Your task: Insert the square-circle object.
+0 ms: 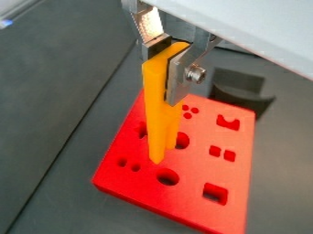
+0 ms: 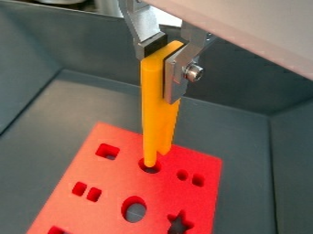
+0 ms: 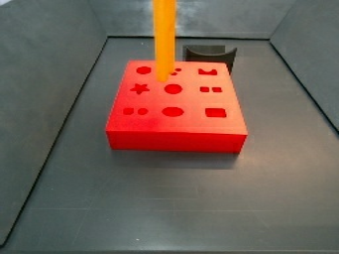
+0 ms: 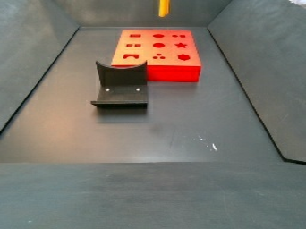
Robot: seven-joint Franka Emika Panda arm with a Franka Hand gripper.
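Holding: the gripper (image 1: 171, 57) has its silver fingers (image 2: 178, 69) clamped on the top of the square-circle object (image 2: 158, 110), which hangs upright over the red block (image 3: 175, 117).
Bar tip: the lower end hangs in the air well above the block's top face.
Nearby stuff: the fixture (image 4: 120, 86) stands on the dark floor (image 4: 180, 134) close beside the block, not touching the bar. In a side view it peeks out from behind the block's far edge (image 3: 209, 52).
Room to move: bare floor on the block's other sides, with grey sloped walls (image 3: 59, 89) around the whole bin.
Block holes: star, circles, squares and small dot clusters, all looking empty.
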